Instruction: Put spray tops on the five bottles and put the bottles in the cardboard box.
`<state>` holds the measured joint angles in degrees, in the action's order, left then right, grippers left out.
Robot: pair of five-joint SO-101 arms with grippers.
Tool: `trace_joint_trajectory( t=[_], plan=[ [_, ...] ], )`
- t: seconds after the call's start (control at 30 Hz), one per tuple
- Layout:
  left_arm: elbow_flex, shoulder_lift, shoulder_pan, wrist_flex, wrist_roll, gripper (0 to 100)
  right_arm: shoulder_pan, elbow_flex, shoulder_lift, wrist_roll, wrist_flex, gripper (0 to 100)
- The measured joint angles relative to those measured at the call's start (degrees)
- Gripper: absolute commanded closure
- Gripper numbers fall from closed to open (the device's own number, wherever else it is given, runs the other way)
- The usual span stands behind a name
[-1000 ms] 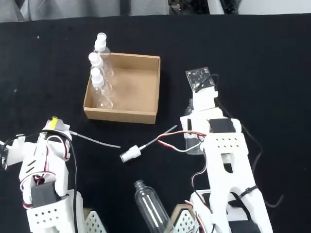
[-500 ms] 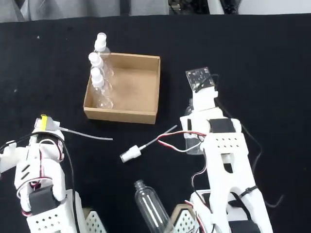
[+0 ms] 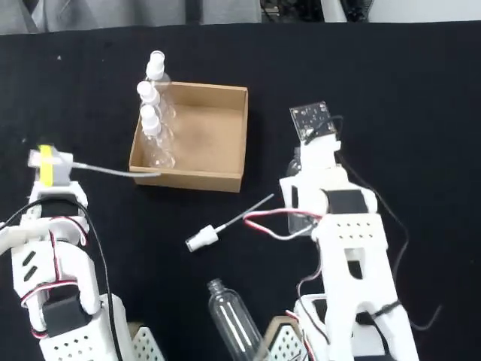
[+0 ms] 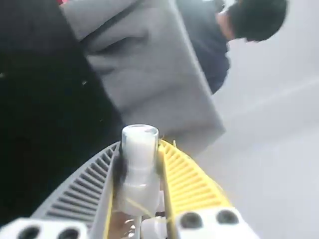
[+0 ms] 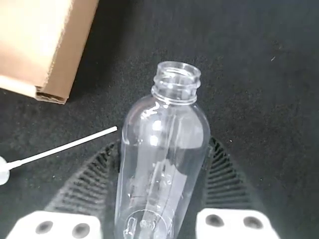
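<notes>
My left gripper point(image 4: 140, 152) is shut on a white spray top point(image 4: 139, 167), held between its grey and yellow fingers. In the high view that left gripper point(image 3: 49, 164) hangs left of the cardboard box point(image 3: 214, 139), and the top's thin tube point(image 3: 120, 172) points at the box's front left corner. My right gripper point(image 5: 162, 152) is shut on a clear uncapped bottle point(image 5: 162, 149), whose neck points away from the arm. Three capped bottles point(image 3: 152, 120) stand along the box's left wall. A second spray top point(image 3: 203, 239) and an open bottle point(image 3: 231, 322) lie on the black table.
The right arm point(image 3: 334, 207) stands just right of the box, and red and white cables loop off it toward the loose spray top. That top's tube point(image 5: 65, 147) lies between the held bottle and the box corner point(image 5: 50, 92). The right half of the box floor is bare.
The left arm has lifted the spray top and carried it back and to the left, so its tube tip now reaches the box's front left corner. The right arm shifted only slightly.
</notes>
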<state>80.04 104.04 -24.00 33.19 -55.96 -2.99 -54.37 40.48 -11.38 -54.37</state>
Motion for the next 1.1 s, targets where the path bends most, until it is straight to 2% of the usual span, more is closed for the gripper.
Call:
trace_joint_trajectory(
  t=[0.37,0.6,0.77,0.97,1.1],
  plan=[
    [0.00,0.00,0.00,-16.88,0.00,97,0.00,-4.31,11.16,0.00,0.00,88.8],
    [0.00,0.00,0.00,-17.05,0.00,97,0.00,-8.35,21.36,0.00,0.00,88.8],
    [0.00,0.00,0.00,-17.05,-3.43,97,0.00,-11.08,28.22,0.00,0.09,88.9],
    [-3.08,0.00,0.00,-17.05,-4.04,97,-0.09,-13.36,32.97,0.00,0.09,88.9],
    [-5.36,0.18,0.00,-17.05,-4.04,97,-2.46,-15.03,36.13,0.00,0.09,88.9]
  ],
)
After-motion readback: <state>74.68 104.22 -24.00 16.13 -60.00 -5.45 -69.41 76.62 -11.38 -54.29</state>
